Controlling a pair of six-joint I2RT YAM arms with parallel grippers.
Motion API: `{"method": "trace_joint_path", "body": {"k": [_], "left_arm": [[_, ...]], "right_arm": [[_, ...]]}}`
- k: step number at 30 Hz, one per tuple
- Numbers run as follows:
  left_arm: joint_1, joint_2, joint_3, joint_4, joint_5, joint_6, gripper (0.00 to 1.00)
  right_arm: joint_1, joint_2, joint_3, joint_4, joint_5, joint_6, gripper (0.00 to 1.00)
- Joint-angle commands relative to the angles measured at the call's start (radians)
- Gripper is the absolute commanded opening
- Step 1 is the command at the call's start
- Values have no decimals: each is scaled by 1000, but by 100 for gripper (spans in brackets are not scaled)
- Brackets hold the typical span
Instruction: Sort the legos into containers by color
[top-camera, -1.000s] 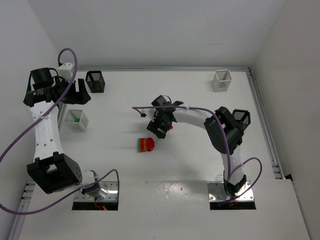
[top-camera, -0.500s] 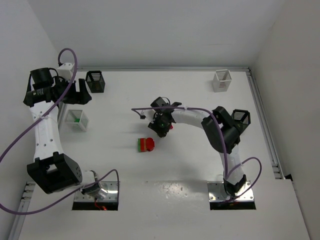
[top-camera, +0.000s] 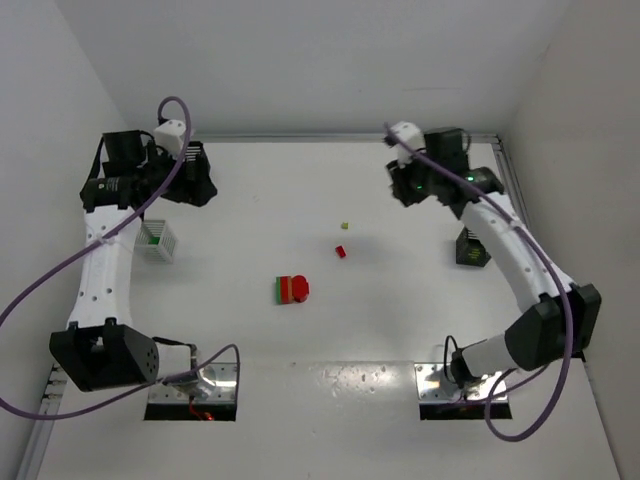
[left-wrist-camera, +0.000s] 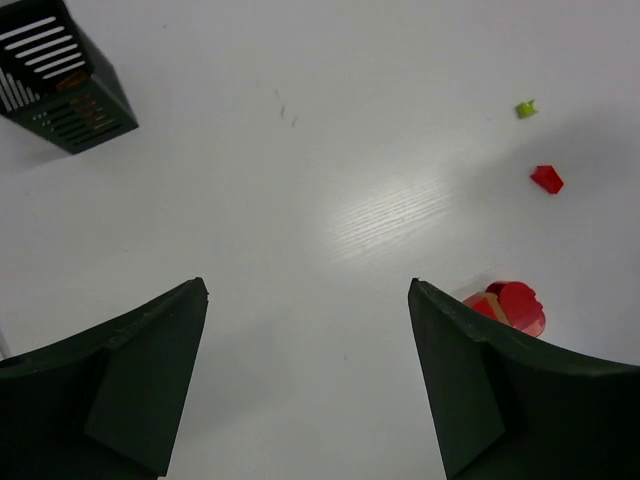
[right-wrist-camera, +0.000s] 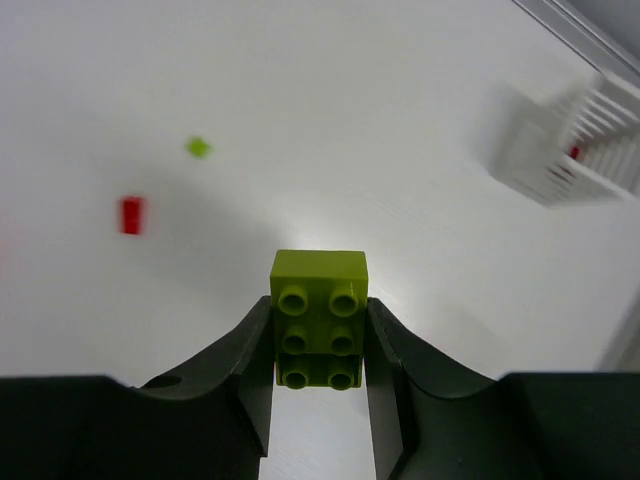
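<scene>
Lego stack, red and green, lies nearest on the table; past it sit a small red piece and a tiny yellow-green piece, all apart. Farther back, the right gripper pinches a yellow-green brick near a white basket; the left gripper gapes empty beside a black basket.

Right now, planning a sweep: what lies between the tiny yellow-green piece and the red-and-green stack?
Only a small red piece, slightly off the line, touching neither the yellow-green piece nor the stack. Both the top and left wrist views show it.
</scene>
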Motion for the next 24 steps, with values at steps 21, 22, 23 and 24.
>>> {"method": "trace_joint_path", "body": {"k": [21,22,23,24], "left_arm": [[-277,-8,-127,255,-117,-155,91],[-288,-8,-127,255,-117,-155,92],[-288,-8,-127,255,-126,-155,92],[-297,-8,-127,255,-126,-155,92]], "right_arm": [[-726,128,-63,-219,-210,-84,4],[-738,143,-63,-219,-210,-96,5],[-738,143,-63,-219,-201,-96,7],[-749,152,-63,-219,-201,-96,8]]}}
